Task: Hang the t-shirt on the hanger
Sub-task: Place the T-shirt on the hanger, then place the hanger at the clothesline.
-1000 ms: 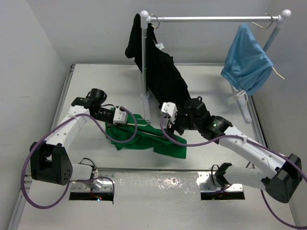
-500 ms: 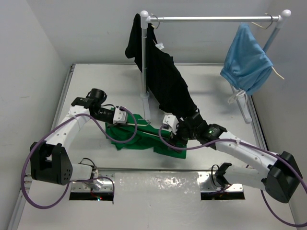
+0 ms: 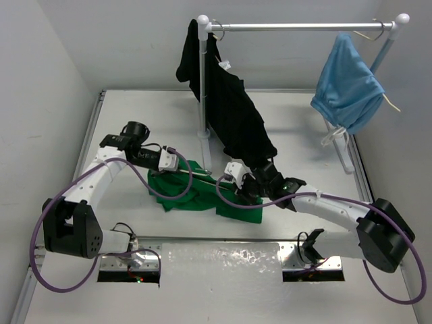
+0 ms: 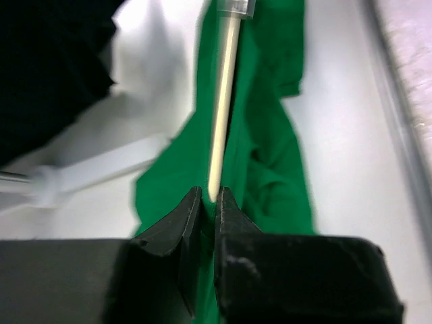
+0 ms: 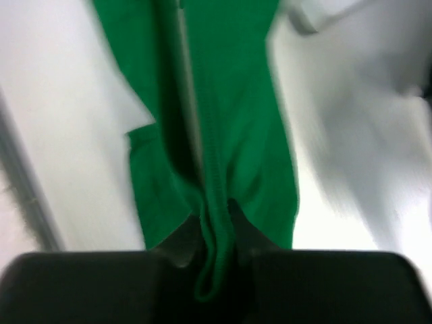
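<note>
T-shirt (image 3: 201, 196), bright green, lies bunched on the white table (image 3: 135, 115), near the middle and just in front of the left foot of the clothes rail (image 3: 297, 27). The heap is longer from left to right than from near to far. Which way its neck faces cannot be told from above.

The left gripper (image 3: 174, 164) has its fingers closed tight on one end of the cream hanger (image 4: 223, 115). The thin bar reaches away from it to the right, low over the cloth and roughly along the heap's length. This looks meant to steady the hanger so it can be dressed.

The right gripper (image 5: 216, 223) is down on the shirt's right part, pinching a ribbed fold of green cloth, probably an edge to draw over the bar. Its wrist view is blurred.

A black garment (image 3: 229, 108) and a light-blue garment (image 3: 347, 84) hang from the rail behind.
</note>
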Available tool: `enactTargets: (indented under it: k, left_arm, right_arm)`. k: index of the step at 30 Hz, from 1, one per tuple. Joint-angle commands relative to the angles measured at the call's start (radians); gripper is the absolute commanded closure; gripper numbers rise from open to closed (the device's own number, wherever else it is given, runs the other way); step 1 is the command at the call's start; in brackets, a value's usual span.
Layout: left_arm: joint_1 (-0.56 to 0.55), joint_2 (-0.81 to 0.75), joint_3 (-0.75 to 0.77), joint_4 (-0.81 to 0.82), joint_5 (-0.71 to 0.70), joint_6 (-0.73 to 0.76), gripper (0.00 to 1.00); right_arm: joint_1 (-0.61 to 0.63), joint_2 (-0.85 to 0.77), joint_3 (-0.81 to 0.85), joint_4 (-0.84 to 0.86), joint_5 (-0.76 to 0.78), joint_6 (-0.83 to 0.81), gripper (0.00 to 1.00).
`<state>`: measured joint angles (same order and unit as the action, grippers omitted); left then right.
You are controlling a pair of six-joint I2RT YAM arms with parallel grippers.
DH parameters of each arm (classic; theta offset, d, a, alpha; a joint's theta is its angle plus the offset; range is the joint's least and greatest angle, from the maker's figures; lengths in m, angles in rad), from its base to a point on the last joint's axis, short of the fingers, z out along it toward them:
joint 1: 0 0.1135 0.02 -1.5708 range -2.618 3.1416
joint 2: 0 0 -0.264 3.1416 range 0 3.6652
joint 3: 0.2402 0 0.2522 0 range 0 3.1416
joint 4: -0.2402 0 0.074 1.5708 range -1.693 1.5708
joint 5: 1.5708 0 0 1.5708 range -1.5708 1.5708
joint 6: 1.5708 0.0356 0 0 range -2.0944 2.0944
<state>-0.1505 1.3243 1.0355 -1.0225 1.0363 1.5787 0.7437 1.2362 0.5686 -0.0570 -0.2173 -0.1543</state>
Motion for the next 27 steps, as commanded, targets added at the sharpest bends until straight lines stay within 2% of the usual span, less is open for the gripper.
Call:
enactTargets:
  k: [1,7,8,9,14,15,17,21,23,24,26,27]
  left_arm:
    - [0.006,0.000,0.034,-0.024,0.087,0.027,1.00]
    - [0.006,0.024,0.026,-0.031,0.082,0.012,1.00]
    - [0.006,0.030,0.026,-0.031,0.080,0.007,0.97]
    - [0.006,0.041,0.023,-0.034,0.082,0.006,0.90]
    - [0.003,0.073,0.008,-0.082,0.106,0.053,0.69]
    - [0.003,0.084,0.008,-0.093,0.114,0.073,0.62]
    - [0.002,0.095,0.008,-0.108,0.120,0.083,0.56]
    - [-0.001,0.131,0.015,-0.114,0.136,0.086,0.39]
    - [-0.001,0.145,0.031,-0.136,0.139,0.089,0.36]
    - [-0.001,0.156,0.047,-0.143,0.137,0.090,0.27]
    - [-0.001,0.162,0.061,-0.148,0.133,0.087,0.20]
    - [-0.001,0.162,0.069,-0.130,0.130,0.069,0.10]
  right_arm:
    - [0.002,-0.012,-0.001,0.095,-0.010,0.050,1.00]
    - [0.003,-0.017,0.008,0.057,-0.152,0.120,1.00]
    - [0.003,-0.020,0.013,0.028,-0.162,0.130,1.00]
    - [0.008,-0.032,0.011,0.013,-0.175,0.139,1.00]
    - [0.008,-0.093,-0.021,0.013,-0.223,0.240,1.00]
    - [0.009,-0.098,-0.022,0.006,-0.226,0.254,1.00]
    - [0.009,-0.100,-0.026,-0.001,-0.237,0.288,1.00]
    - [0.009,-0.083,-0.027,-0.035,-0.226,0.321,1.00]
    - [0.009,-0.070,-0.021,-0.059,-0.202,0.340,1.00]
    - [0.008,-0.070,-0.026,-0.067,-0.202,0.344,1.00]
    - [0.009,-0.090,-0.047,-0.073,-0.185,0.363,1.00]
    - [0.009,-0.099,-0.056,-0.084,-0.173,0.367,1.00]
